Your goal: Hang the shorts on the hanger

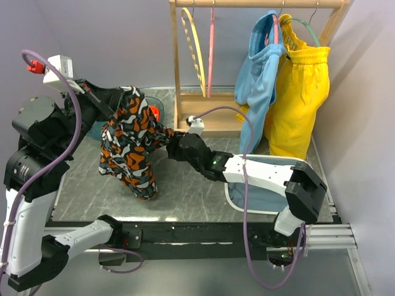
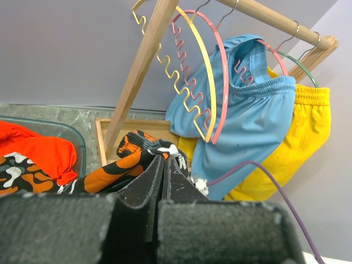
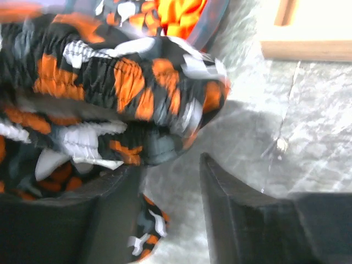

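Early stage. L hand [image 2: 163, 164] pinches shorts [image 1: 129, 145], holding them up over table [image 1: 191, 188], left side. R hand [image 3: 169, 165], fingers spread, sits at waistband w/o grip yet. Hanger [image 1: 211, 52] hangs bare on rack [image 1: 259, 4], well apart. Hanging not begun, seemingly.
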Tool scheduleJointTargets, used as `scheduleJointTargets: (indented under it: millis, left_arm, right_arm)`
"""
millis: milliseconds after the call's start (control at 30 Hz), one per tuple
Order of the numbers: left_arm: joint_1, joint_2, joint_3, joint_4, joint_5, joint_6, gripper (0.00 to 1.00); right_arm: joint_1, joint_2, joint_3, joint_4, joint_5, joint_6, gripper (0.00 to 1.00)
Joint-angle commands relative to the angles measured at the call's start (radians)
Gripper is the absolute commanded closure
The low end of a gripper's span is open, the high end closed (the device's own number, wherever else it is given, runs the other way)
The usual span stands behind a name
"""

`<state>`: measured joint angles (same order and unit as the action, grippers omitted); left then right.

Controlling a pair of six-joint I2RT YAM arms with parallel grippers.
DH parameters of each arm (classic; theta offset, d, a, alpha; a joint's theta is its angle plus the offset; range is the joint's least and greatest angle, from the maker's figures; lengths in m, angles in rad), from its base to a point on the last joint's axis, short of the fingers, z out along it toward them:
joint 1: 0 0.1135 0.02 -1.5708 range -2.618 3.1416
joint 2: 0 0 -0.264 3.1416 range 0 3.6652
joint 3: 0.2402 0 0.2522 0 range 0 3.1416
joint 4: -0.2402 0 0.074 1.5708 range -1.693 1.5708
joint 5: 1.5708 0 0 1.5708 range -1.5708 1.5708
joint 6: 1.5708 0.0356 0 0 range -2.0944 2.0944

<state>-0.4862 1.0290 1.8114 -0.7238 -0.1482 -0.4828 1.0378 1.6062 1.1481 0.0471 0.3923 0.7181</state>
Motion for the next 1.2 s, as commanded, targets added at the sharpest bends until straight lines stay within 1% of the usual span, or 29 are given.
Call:
scheduleJointTargets:
  millis: [0, 67, 100, 233, 300, 333, 400, 500, 867, 1000, 1167]
  left_arm:
    - [-0.005, -0.04, -0.007, 0.046, -0.011, 0.015, 0.99]
    - [-0.003, -0.043, -0.015, 0.038, -0.013, 0.013, 0.99]
    - [-0.005, -0.041, -0.017, 0.038, -0.014, 0.012, 0.99]
    - [-0.005, -0.044, -0.029, 0.037, -0.019, 0.012, 0.99]
    - [-0.005, -0.044, -0.032, 0.035, -0.013, 0.01, 0.99]
    - [-0.005, -0.043, -0.037, 0.035, -0.014, 0.009, 0.99]
    - [-0.005, -0.043, -0.041, 0.035, -0.011, 0.009, 0.99]
    - [-0.005, -0.038, -0.044, 0.037, -0.004, 0.004, 0.99]
    - [-0.005, -0.023, -0.049, 0.029, 0.006, -0.002, 0.99]
    - [-0.003, -0.021, -0.05, 0.029, 0.009, -0.002, 0.99]
    - [-0.005, -0.02, -0.052, 0.024, 0.01, 0.0, 0.99]
  right_arm:
    - [-0.012, -0.019, 0.056, 0.065, 0.057, -0.052, 0.58]
    - [-0.015, -0.028, 0.058, 0.066, 0.071, -0.069, 0.65]
    - [-0.012, -0.041, 0.047, 0.083, 0.068, -0.087, 0.65]
    - [-0.013, -0.092, -0.011, 0.115, 0.026, -0.091, 0.48]
    - [-0.012, -0.144, -0.06, 0.12, 0.019, -0.066, 0.44]
    - [-0.013, -0.164, -0.083, 0.129, 0.014, -0.057, 0.4]
    - [-0.012, -0.221, -0.145, 0.154, -0.004, -0.026, 0.38]
    - [-0.013, -0.243, -0.166, 0.142, -0.013, -0.006, 0.34]
    - [-0.015, -0.132, -0.081, 0.122, -0.053, -0.005, 0.33]
    - [-0.012, -0.111, -0.094, 0.14, -0.079, 0.009, 0.33]
    - [-0.015, -0.049, -0.067, 0.137, -0.057, 0.017, 0.34]
